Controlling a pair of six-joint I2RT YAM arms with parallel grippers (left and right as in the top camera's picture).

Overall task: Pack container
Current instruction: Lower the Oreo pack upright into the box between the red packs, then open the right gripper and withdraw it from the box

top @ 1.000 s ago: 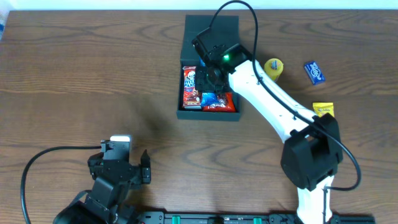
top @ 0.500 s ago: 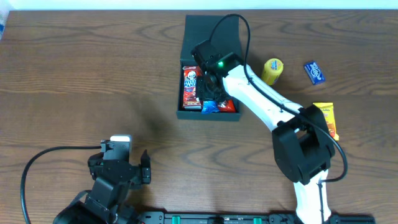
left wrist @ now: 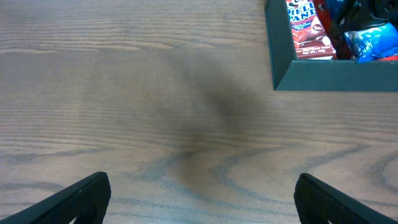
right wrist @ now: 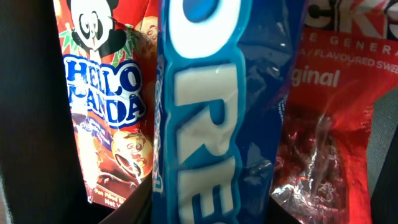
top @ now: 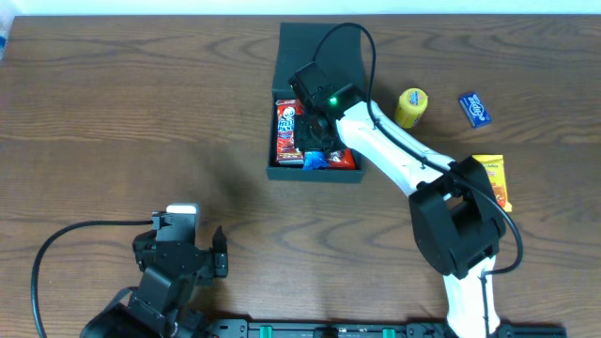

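The dark teal container (top: 355, 175) stands at the back middle of the table with its flap lid (top: 299, 47) open; its near wall shows in the left wrist view (left wrist: 336, 78). Inside lie a red Hello Panda box (top: 288, 130), a red snack bag (top: 344, 158) and a blue packet. My right gripper (top: 317, 131) is down inside the container, shut on a blue Oreo pack (right wrist: 211, 112), between the Hello Panda box (right wrist: 106, 112) and the red bag (right wrist: 329, 124). My left gripper (left wrist: 199, 196) is open and empty over bare table at the front left.
Right of the container lie a yellow round snack (top: 412, 104), a blue packet (top: 475, 109) and a yellow-orange packet (top: 491, 175). The right arm (top: 404, 160) reaches across from the front right. A cable (top: 66, 246) loops by the left arm.
The right gripper with the Oreo pack has moved from over the container's right part down and left into it. The left arm has not moved.
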